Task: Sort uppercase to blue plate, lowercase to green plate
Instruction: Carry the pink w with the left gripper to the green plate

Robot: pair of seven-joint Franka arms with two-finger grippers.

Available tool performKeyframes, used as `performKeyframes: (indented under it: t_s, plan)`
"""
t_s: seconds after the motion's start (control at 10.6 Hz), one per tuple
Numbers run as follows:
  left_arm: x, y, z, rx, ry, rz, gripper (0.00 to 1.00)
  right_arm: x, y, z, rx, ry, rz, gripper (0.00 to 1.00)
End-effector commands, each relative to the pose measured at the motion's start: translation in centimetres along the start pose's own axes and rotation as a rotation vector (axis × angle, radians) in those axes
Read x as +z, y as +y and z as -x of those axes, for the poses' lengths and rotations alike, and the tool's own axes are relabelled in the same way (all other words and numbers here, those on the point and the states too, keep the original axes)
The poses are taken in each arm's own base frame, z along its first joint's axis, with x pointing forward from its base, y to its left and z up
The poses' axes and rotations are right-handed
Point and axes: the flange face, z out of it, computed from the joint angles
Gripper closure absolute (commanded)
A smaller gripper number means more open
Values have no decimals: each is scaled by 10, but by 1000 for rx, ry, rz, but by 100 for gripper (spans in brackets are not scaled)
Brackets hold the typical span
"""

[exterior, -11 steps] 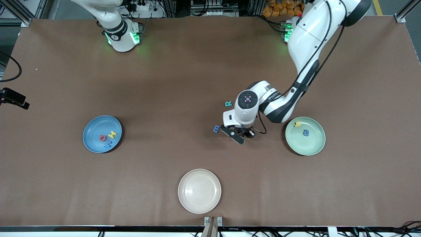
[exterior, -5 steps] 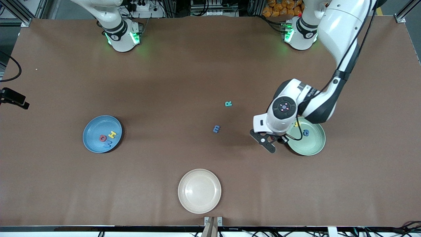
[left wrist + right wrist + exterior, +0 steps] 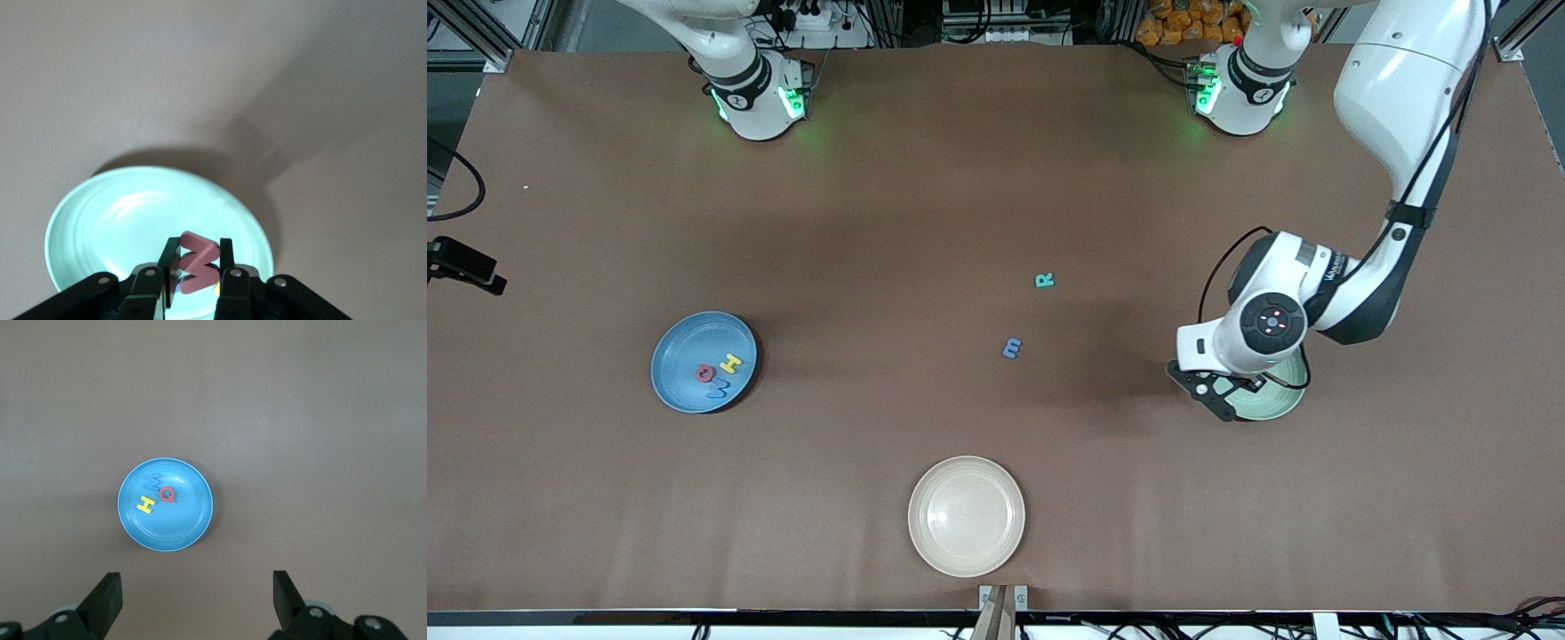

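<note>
Fingers [image 3: 225,267] of the left end effector [image 3: 199,267] are clamped on a small red letter [image 3: 197,267], its zigzag strokes standing between the 2 pads; whether it reads m or w cannot be told. That end effector hangs over the green plate [image 3: 1280,404], at the plate's edge toward the right arm's end of the worktop [image 3: 925,204]. In the front view the wrist covers most of the plate, so its contents are hidden there, and the left wrist view shows only a yellow sliver and a blue one by the red letter.

Right end effector [image 3: 193,603] is spread wide and holds nothing; it hangs high over the worktop near the blue plate [image 3: 680,396], and that arm waits.

Blue plate carries 3 capitals close together: red Q [image 3: 704,372], yellow H [image 3: 731,363], and blue W [image 3: 718,388], the W nearest the front camera. A cream plate [image 3: 966,516] sits at the worktop's front edge.

On the bare worktop between the 2 coloured plates lie 2 flat letters: teal R [image 3: 1045,281] and blue m [image 3: 1012,348], the m nearer the front camera. Both sit slightly tilted.
</note>
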Motion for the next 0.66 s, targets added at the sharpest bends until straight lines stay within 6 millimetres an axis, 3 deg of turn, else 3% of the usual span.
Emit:
performKeyframes:
  t_s: [0.0,0.09,0.38,0.56]
  plan:
    - [7,-11,21,-10,-15,20,86,-4,1,3,-7,1,-15,0]
    - [15,-20,30,-28,-18,29,83,-4,1,3,-7,1,-15,0]
    - [23,-31,40,-51,-20,39,54,-4,1,3,-7,1,-15,0]
    - [23,-32,40,-53,-18,39,42,-4,1,3,-7,1,-15,0]
